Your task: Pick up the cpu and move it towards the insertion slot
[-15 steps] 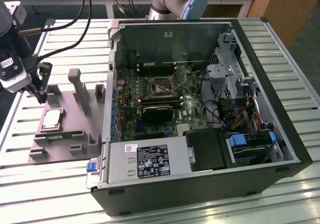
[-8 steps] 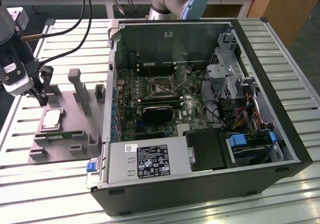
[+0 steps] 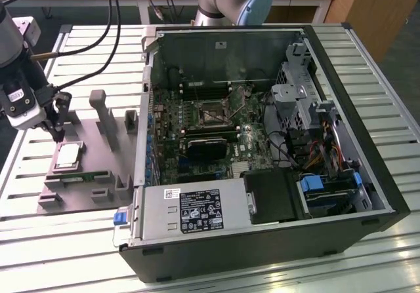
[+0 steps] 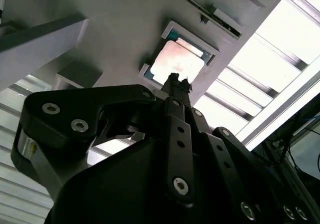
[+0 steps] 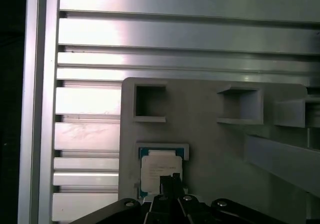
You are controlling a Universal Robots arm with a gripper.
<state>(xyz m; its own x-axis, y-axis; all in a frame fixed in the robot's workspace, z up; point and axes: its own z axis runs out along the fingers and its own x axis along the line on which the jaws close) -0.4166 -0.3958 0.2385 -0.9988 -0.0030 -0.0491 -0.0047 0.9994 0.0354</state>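
exterior view has the gripper (image 3: 58, 134) hanging just above the cpu (image 3: 69, 155). the chip lies flat in its pocket on the grey fixture plate (image 3: 85, 198), outside the open computer case (image 3: 354, 77), toward the exterior view's left. both wrist views put the fingertips (image 4: 173, 78) over one edge of the chip, drawn together with nothing between them. cannot tell whether they touch its top. the insertion slot (image 3: 213, 115) sits on the motherboard inside the case, well apart from the chip. judged progress: early. the gripper is positioned over the chip, but there is no grasp, no lift and no carry toward the slot yet.
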